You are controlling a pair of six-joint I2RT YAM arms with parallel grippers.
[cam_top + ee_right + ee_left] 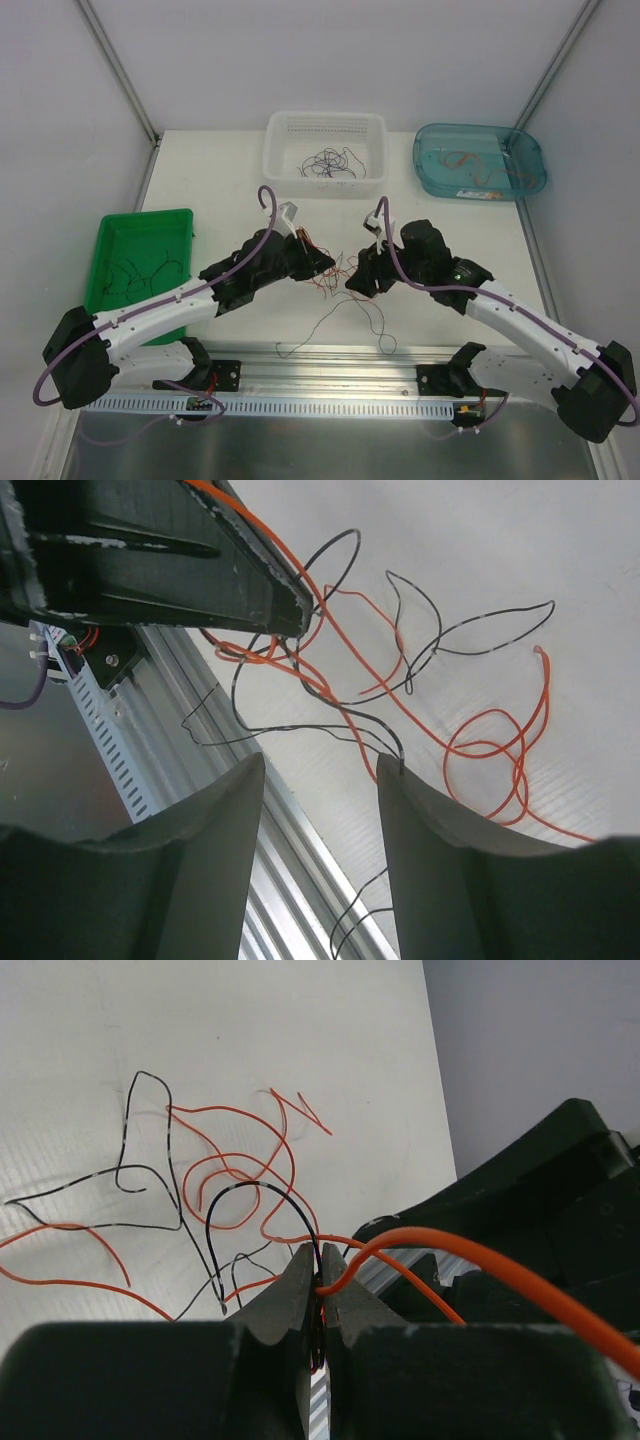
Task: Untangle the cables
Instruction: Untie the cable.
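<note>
Pinching a few strands of the thin orange and black tangled cables [340,275] between tightly closed fingers, the left gripper [320,1260] held them mid-table between the two arms. The right gripper [322,765] faced it with fingers parted about halfway, gripping nothing. Loose curls of the cables spread over the white surface [460,230], some trailing toward its near edge.
</note>
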